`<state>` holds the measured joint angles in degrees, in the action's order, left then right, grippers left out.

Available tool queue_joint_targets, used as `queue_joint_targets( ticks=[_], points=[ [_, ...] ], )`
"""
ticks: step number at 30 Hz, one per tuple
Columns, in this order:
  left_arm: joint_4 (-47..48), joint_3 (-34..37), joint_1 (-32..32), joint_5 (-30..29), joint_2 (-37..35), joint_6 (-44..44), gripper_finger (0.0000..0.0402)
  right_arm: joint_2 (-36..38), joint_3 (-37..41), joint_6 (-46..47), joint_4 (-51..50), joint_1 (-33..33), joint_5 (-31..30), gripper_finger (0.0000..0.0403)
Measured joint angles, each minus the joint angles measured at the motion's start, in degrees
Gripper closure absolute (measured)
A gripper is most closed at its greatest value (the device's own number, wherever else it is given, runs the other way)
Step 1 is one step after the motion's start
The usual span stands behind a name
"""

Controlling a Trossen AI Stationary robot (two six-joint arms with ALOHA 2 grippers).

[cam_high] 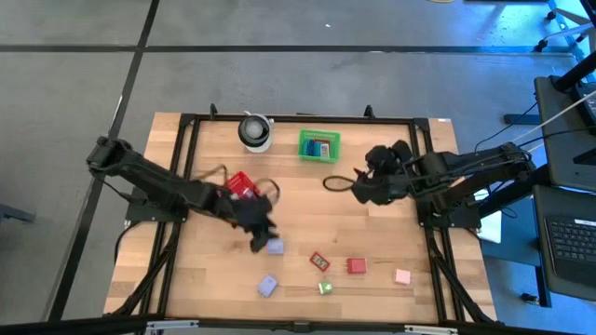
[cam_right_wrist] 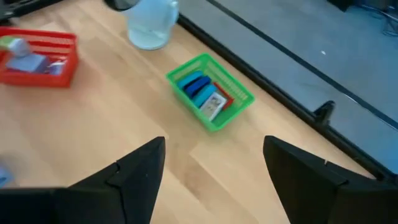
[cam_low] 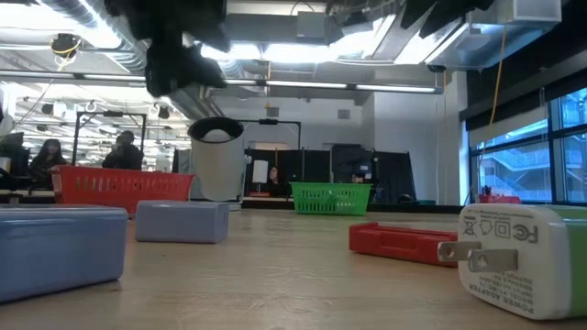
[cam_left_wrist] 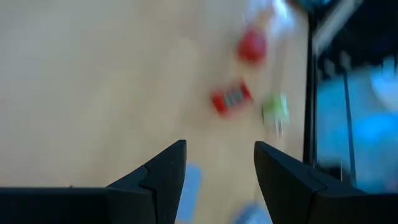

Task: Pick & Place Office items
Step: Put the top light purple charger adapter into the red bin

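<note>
1. The surface [cam_high: 307,219] fills the centre of the high view.
2. The left end effector [cam_high: 258,226] reaches in from the left, fingers spread and empty, just above a lavender piece [cam_high: 275,246].
3. The right end effector [cam_high: 361,189], also spread, hovers right of centre, below the green basket [cam_high: 318,144].
4. The red basket [cam_high: 240,185] sits beside the left arm.
5. Office items [cam_high: 357,266] lie scattered along the lower edge.

wooden table [cam_high: 372,237], baskets [cam_high: 318,145], scattered office items [cam_high: 357,266]
</note>
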<state>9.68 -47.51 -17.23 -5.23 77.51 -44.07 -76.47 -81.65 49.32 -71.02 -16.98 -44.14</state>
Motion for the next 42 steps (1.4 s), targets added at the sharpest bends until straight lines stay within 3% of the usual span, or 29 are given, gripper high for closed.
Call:
queue_joint_targets(
  ticks=[6,15,21,27,31,35,42],
  points=[
    [-4.60,0.00,-3.37,4.73,7.54,5.77,0.0217,-0.15,0.02,1.25,0.06,-3.16,0.00,0.0129],
    [-5.58,-0.02,-7.49,-1.38,12.10,23.72,0.0217,-0.15,0.02,1.20,0.26,-3.93,0.00,0.0129],
    [-5.62,-0.04,-8.11,-7.07,13.76,21.57,0.0210,-0.15,0.02,1.01,0.26,-3.93,0.00,0.0129],
    [-5.16,-0.02,-8.03,-5.70,13.97,20.46,0.0171,-0.15,0.02,-0.55,0.29,-3.93,-0.18,0.0129],
    [-5.20,-0.02,-8.01,-5.63,14.43,24.42,0.0148,-0.15,0.02,-0.55,0.28,-3.93,-1.88,0.0129],
    [-5.03,-0.02,-7.90,-5.59,16.40,29.52,0.0141,-0.15,0.02,-0.70,0.31,-3.93,-3.01,0.0129],
    [-6.19,-0.25,-7.81,-5.89,20.08,30.06,0.0143,-0.15,0.02,-0.68,0.31,-3.93,-3.02,0.0129]
  ],
)
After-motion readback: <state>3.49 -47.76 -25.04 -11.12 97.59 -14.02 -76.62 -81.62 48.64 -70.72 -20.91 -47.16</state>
